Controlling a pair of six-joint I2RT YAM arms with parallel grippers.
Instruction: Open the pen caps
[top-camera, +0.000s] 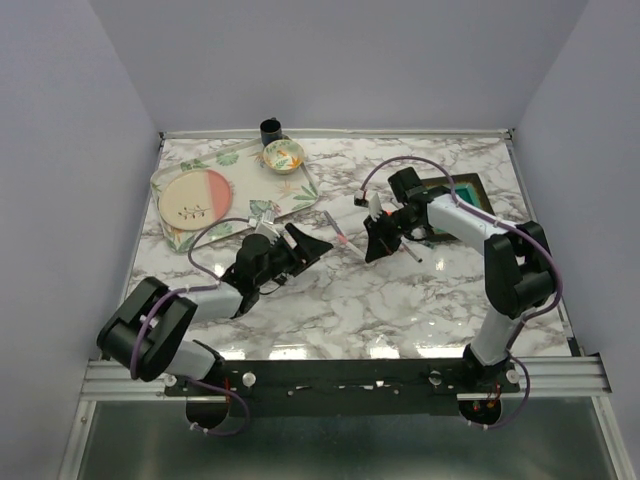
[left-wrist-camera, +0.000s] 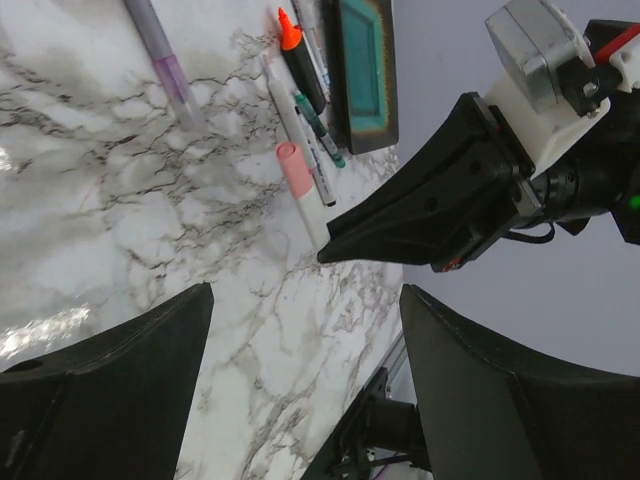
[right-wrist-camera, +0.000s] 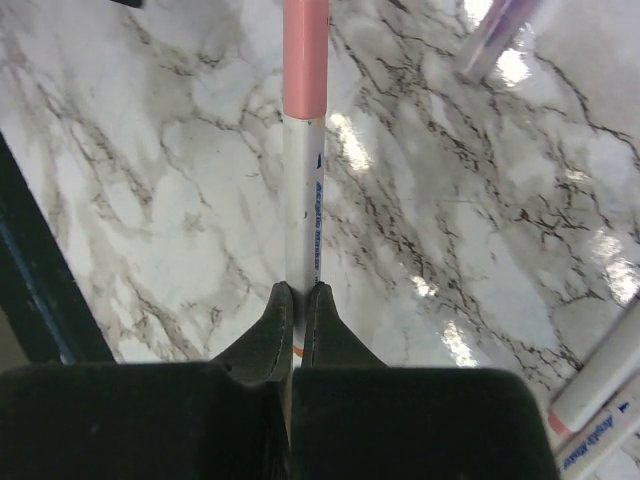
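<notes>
Marble table (top-camera: 400, 300), top view: right gripper (top-camera: 373, 243) grips a white pen (top-camera: 347, 241) at mid-table, pointing it at the left gripper (top-camera: 312, 243), whose jaws stand apart and empty; left wrist view: pink cap (left-wrist-camera: 293, 167) seated on that pen, ahead of the spread fingers (left-wrist-camera: 150, 350), loose pens (left-wrist-camera: 318, 125) beyond beside a teal box (left-wrist-camera: 365, 70); right wrist view: jaws clamped on the barrel, cap on; judged progress: cap not yet grasped or pulled, the other pens to follow.

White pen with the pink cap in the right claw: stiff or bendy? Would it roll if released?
Probably stiff: the white pen runs dead straight out of the right claw. Its barrel looks round and smooth, so it would likely roll on the glossy marble table.
</notes>
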